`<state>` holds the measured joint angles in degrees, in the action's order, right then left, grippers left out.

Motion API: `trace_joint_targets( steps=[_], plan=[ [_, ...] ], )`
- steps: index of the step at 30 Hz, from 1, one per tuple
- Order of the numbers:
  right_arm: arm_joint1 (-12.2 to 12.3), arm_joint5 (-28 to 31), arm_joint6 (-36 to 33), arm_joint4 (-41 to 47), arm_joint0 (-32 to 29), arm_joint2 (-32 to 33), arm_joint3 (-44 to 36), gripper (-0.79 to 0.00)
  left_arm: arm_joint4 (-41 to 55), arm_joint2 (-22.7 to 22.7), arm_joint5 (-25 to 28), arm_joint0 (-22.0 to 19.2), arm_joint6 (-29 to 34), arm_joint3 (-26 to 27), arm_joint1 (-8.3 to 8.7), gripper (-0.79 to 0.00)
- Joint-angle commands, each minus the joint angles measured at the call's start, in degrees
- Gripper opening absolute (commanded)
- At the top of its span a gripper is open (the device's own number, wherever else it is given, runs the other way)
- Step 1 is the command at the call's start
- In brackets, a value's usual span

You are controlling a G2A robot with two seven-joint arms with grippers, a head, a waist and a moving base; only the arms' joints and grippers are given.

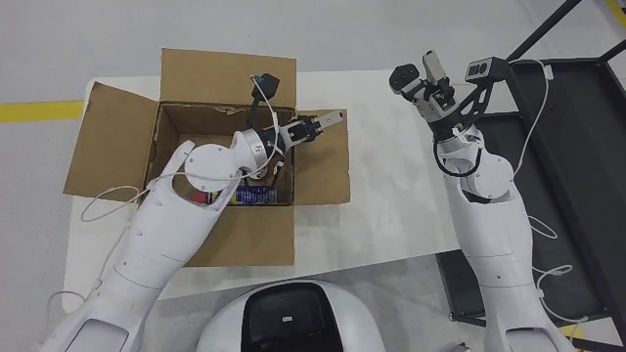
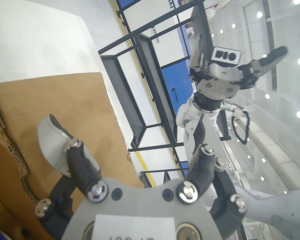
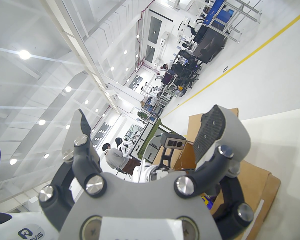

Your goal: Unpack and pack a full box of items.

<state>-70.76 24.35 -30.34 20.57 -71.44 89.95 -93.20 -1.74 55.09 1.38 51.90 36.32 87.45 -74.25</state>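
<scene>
The big white table holds one brown cardboard box with its flaps folded out. The box sits by the left edge of the table, and its left flap hangs out past that edge. A black metal rack stands beside the right edge of the table.

The left gripper hangs over the right flap of the box, just past the box's right wall. It points toward the right edge of the table. Its jaws are wide apart and hold nothing. The right gripper is up in the air near the far right corner of the table, well apart from the box. Its jaws are wide apart too, with nothing between them.

Down in the box, against the wall nearest the robot, lies a small blue spray can. Its long side seems to run along that wall. A bit of something red peeks out beside it, and I cannot tell what it is.

The blue spray can is not in front of the left jaws. It lies lower down and back toward the near left corner of the table, behind where the jaws point. The left arm is much nearer to it than the right arm. So I think the left gripper must turn down and come back over the open box to lift something out
</scene>
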Motion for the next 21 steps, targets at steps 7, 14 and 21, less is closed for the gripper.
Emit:
trace_joint_targets(
  steps=[7, 14, 21],
  plan=[
    [0.0, 0.0, 0.0, 0.0, 0.0, 0.0, 0.0, 0.0, -0.3, 12.7, 1.3, 9.0, 2.9, 9.9, 2.97, 0.0],
    [0.2, -3.1, -2.0, -4.7, -0.1, -1.8, -2.1, 0.0, 1.4, 27.8, 4.0, 19.5, 3.3, 20.3, 5.32, 0.0],
    [0.7, -14.1, -8.2, -20.9, 2.3, -8.0, -8.1, 0.0, 5.6, 40.3, 7.5, 28.4, 1.5, 23.3, 6.46, 0.0]
  ],
)
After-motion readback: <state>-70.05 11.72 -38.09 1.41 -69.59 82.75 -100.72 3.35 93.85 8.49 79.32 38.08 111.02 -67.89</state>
